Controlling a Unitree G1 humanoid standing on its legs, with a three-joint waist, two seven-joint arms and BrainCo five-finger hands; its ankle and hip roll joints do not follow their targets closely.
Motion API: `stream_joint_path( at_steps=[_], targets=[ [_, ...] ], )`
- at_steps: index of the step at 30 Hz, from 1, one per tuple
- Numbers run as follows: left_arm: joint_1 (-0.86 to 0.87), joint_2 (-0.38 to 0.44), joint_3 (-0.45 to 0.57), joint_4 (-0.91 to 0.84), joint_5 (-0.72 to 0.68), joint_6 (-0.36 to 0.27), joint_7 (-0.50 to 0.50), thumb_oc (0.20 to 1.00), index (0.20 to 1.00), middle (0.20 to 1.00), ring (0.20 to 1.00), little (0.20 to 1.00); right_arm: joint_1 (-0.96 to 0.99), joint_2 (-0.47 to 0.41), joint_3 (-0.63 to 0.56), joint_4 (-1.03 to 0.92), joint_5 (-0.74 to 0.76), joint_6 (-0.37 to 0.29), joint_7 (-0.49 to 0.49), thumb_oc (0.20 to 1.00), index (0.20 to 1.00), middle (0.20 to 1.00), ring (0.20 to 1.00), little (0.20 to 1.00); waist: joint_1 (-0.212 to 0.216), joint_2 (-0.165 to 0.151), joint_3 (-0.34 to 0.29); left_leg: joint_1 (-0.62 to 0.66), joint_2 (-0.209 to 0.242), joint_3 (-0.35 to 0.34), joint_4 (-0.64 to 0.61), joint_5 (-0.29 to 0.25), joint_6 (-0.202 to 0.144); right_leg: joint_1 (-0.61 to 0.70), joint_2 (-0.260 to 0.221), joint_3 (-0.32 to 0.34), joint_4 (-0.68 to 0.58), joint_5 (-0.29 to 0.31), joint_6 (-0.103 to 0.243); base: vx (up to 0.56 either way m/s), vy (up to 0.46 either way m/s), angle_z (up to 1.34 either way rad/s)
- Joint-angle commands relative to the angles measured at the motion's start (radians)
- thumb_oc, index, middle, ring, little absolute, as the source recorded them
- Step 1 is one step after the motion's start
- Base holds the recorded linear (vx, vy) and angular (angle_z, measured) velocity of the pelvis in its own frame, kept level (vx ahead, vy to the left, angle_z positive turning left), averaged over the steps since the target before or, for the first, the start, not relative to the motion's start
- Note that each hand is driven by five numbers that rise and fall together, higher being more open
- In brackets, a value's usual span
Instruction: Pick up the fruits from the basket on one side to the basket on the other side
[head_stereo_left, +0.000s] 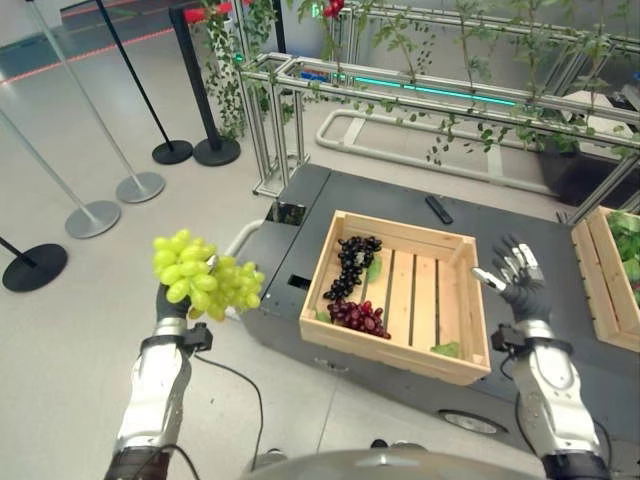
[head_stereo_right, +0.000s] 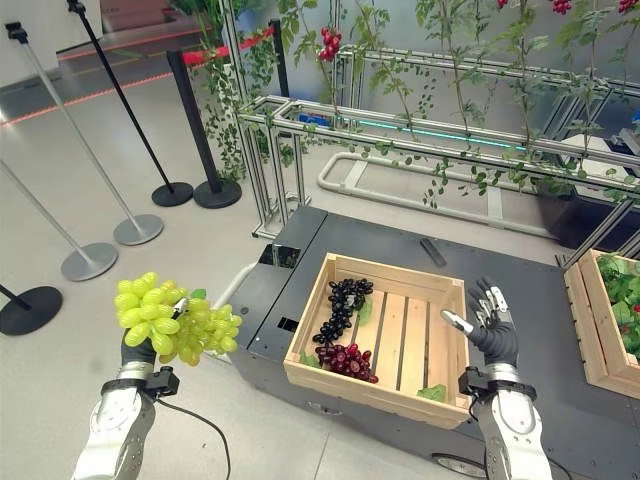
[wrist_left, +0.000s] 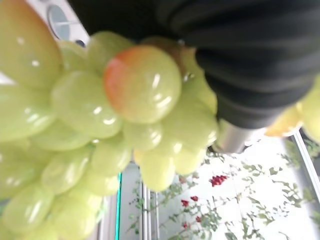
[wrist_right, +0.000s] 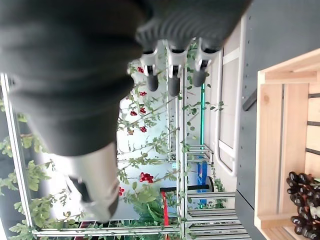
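Observation:
My left hand (head_stereo_left: 172, 303) is raised over the floor to the left of the cart and is shut on a bunch of green grapes (head_stereo_left: 205, 277), which also shows close up as green grapes (wrist_left: 100, 125) in the left wrist view. A wooden crate (head_stereo_left: 462, 360) sits on the dark cart and holds a bunch of dark grapes (head_stereo_left: 352, 263) and a bunch of red grapes (head_stereo_left: 358, 316). My right hand (head_stereo_left: 517, 278) hovers open, fingers straight, just past the crate's right edge, holding nothing. The fingers (wrist_right: 171, 70) point away in the right wrist view.
A second wooden crate (head_stereo_left: 597, 275) with green leaves stands at the cart's right end. A black remote (head_stereo_left: 438, 209) lies on the cart behind the first crate. Stanchion posts (head_stereo_left: 140, 186) stand on the floor at left; a metal frame with vines (head_stereo_left: 420, 100) runs behind.

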Motion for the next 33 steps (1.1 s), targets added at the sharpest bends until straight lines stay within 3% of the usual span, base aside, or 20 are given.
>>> stream_joint_path(
  at_steps=[1, 4, 10, 11, 12, 15, 16, 17, 21, 24, 26, 27, 28, 30, 31, 32, 33],
  targets=[
    [-0.04, 0.062, 0.021, -0.087, 0.012, -0.075, -0.002, 0.2, 0.2, 0.2, 0.2, 0.2, -0.013, -0.007, -0.045, -0.076, -0.011, -0.067, 0.004, 1.0, 1.0, 1.0, 1.0, 1.0, -0.024, -0.053, -0.043, -0.013, -0.011, -0.03, 0.034, -0.021, 0.019, 0.027, 0.015, 0.006, -0.034, -0.034, 0.04, 0.01, -0.059, 0.42],
    [-0.04, 0.063, 0.022, -0.09, 0.017, -0.079, 0.002, 0.2, 0.2, 0.2, 0.2, 0.2, -0.008, -0.002, -0.057, -0.076, -0.011, -0.073, 0.0, 1.0, 1.0, 1.0, 1.0, 1.0, -0.026, -0.058, -0.04, -0.019, -0.012, -0.05, 0.024, -0.01, 0.015, 0.03, 0.016, -0.004, -0.035, -0.036, 0.034, -0.01, -0.033, 0.33],
    [-0.025, 0.066, 0.041, -0.114, 0.015, -0.084, 0.013, 0.2, 0.2, 0.2, 0.2, 0.2, -0.026, 0.01, -0.042, -0.071, -0.008, -0.083, -0.006, 1.0, 1.0, 1.0, 1.0, 1.0, 0.009, -0.061, -0.032, -0.039, -0.03, -0.108, -0.004, 0.016, 0.013, 0.044, 0.011, -0.052, -0.052, -0.032, 0.033, -0.02, 0.004, 0.35],
    [-0.056, 0.073, 0.034, -0.112, 0.011, -0.089, 0.019, 0.2, 0.2, 0.2, 0.2, 0.2, -0.038, 0.009, -0.036, -0.079, -0.008, -0.09, -0.015, 1.0, 1.0, 1.0, 1.0, 1.0, 0.036, -0.064, -0.008, -0.09, -0.032, -0.124, 0.011, 0.035, 0.001, 0.043, 0.0, -0.099, -0.053, -0.032, 0.028, -0.18, 0.044, 0.48],
    [-0.086, 0.076, 0.027, -0.109, 0.003, -0.091, 0.023, 0.2, 0.2, 0.2, 0.2, 0.2, -0.047, 0.003, -0.044, -0.084, -0.011, -0.097, -0.025, 1.0, 1.0, 1.0, 1.0, 1.0, 0.031, -0.066, 0.001, -0.132, -0.027, -0.106, 0.03, 0.045, 0.0, 0.037, -0.015, -0.153, -0.05, -0.03, 0.03, -0.12, 0.056, 0.76],
    [-0.133, 0.072, 0.007, -0.098, -0.009, -0.099, 0.03, 0.2, 0.2, 0.2, 0.2, 0.2, -0.065, -0.008, -0.041, -0.108, -0.011, -0.105, -0.04, 1.0, 1.0, 1.0, 1.0, 1.0, 0.008, -0.061, 0.003, -0.185, 0.013, 0.058, 0.089, 0.028, 0.0, 0.054, -0.039, -0.251, -0.077, -0.033, 0.047, 0.0, 0.098, 2.24],
    [-0.133, 0.072, 0.007, -0.098, -0.009, -0.1, 0.03, 0.2, 0.2, 0.2, 0.2, 0.2, -0.065, -0.008, -0.041, -0.108, -0.011, -0.105, -0.04, 1.0, 1.0, 1.0, 1.0, 1.0, 0.007, -0.06, 0.002, -0.186, 0.014, 0.057, 0.09, 0.027, 0.0, 0.054, -0.038, -0.252, -0.078, -0.032, 0.047, -0.02, 0.144, 1.45],
    [-0.137, 0.074, 0.0, -0.101, -0.007, -0.107, 0.029, 0.2, 0.2, 0.2, 0.2, 0.2, -0.068, -0.019, -0.029, -0.133, -0.018, -0.107, -0.027, 1.0, 1.0, 1.0, 1.0, 1.0, 0.012, -0.061, 0.01, -0.223, 0.031, 0.14, 0.121, 0.038, -0.002, 0.067, -0.042, -0.294, -0.1, -0.025, 0.046, 0.04, 0.135, 0.68],
    [-0.109, 0.078, 0.015, -0.097, 0.0, -0.113, 0.045, 0.2, 0.2, 0.2, 0.2, 0.2, -0.093, -0.004, 0.004, -0.118, -0.036, -0.099, -0.025, 1.0, 1.0, 1.0, 1.0, 1.0, 0.04, -0.066, 0.0, -0.211, -0.005, 0.121, 0.117, -0.003, 0.015, 0.096, -0.066, -0.299, -0.097, -0.02, 0.057, 0.14, 0.179, 0.74],
    [-0.097, 0.107, 0.051, -0.119, 0.01, -0.122, 0.077, 0.2, 0.2, 0.2, 0.2, 0.2, -0.152, 0.01, 0.057, -0.102, -0.048, -0.096, -0.027, 1.0, 1.0, 1.0, 1.0, 1.0, 0.094, -0.079, -0.008, -0.206, -0.056, 0.1, 0.127, -0.048, 0.054, 0.092, -0.128, -0.294, -0.006, -0.02, 0.081, 0.26, 0.334, 0.15],
    [-0.102, 0.114, 0.053, -0.122, 0.015, -0.122, 0.086, 0.2, 0.2, 0.2, 0.2, 0.2, -0.163, 0.015, 0.067, -0.094, -0.061, -0.095, -0.037, 1.0, 1.0, 1.0, 1.0, 1.0, 0.098, -0.08, -0.008, -0.192, -0.075, 0.092, 0.115, -0.059, 0.068, 0.084, -0.153, -0.286, 0.049, -0.018, 0.093, 0.24, 0.291, 0.16],
    [-0.131, 0.125, 0.043, -0.116, 0.023, -0.124, 0.114, 0.2, 0.2, 0.2, 0.2, 0.2, -0.187, 0.026, 0.09, -0.082, -0.07, -0.096, -0.049, 1.0, 1.0, 1.0, 1.0, 1.0, 0.106, -0.077, -0.006, -0.164, -0.122, 0.061, 0.109, -0.084, 0.098, 0.065, -0.196, -0.253, 0.194, 0.029, 0.116, 0.23, 0.294, 0.52],
    [-0.134, 0.126, 0.043, -0.115, 0.024, -0.124, 0.115, 0.2, 0.2, 0.2, 0.2, 0.2, -0.19, 0.026, 0.091, -0.08, -0.071, -0.097, -0.05, 1.0, 1.0, 1.0, 1.0, 1.0, 0.104, -0.081, -0.003, -0.162, -0.13, 0.061, 0.107, -0.086, 0.103, 0.06, -0.207, -0.25, 0.209, 0.025, 0.123, 0.33, 0.405, 0.76],
    [-0.145, 0.141, 0.038, -0.121, 0.046, -0.13, 0.135, 0.2, 0.2, 0.2, 0.2, 0.2, -0.195, 0.03, 0.107, -0.087, -0.084, -0.097, -0.051, 1.0, 1.0, 1.0, 1.0, 1.0, 0.104, -0.073, 0.007, -0.127, -0.175, 0.015, 0.088, -0.099, 0.138, 0.018, -0.233, -0.167, 0.362, 0.069, 0.136, 0.24, 0.308, 0.94],
    [-0.155, 0.144, 0.024, -0.131, 0.064, -0.128, 0.14, 0.2, 0.2, 0.2, 0.2, 0.2, -0.195, 0.032, 0.111, -0.093, -0.087, -0.097, -0.048, 1.0, 1.0, 1.0, 1.0, 1.0, 0.092, -0.059, 0.017, -0.115, -0.182, -0.023, 0.07, -0.074, 0.152, -0.04, -0.168, -0.103, 0.418, 0.067, 0.114, 0.28, 0.266, 0.84],
    [-0.176, 0.134, -0.001, -0.121, 0.055, -0.129, 0.144, 0.2, 0.2, 0.2, 0.2, 0.2, -0.182, 0.023, 0.112, -0.103, -0.088, -0.095, -0.041, 1.0, 1.0, 1.0, 1.0, 1.0, 0.06, -0.044, 0.027, -0.081, -0.192, -0.11, 0.021, -0.051, 0.144, -0.178, -0.043, 0.04, 0.422, 0.006, 0.1, 0.24, 0.124, 1.16],
    [-0.185, 0.129, -0.014, -0.124, 0.05, -0.13, 0.14, 0.2, 0.2, 0.2, 0.2, 0.2, -0.179, 0.02, 0.111, -0.107, -0.081, -0.099, -0.037, 1.0, 1.0, 1.0, 1.0, 1.0, 0.057, -0.035, 0.035, -0.071, -0.193, -0.154, 0.006, -0.042, 0.138, -0.224, -0.018, 0.052, 0.392, -0.017, 0.086, 0.2, 0.046, 1.53]
  ],
)
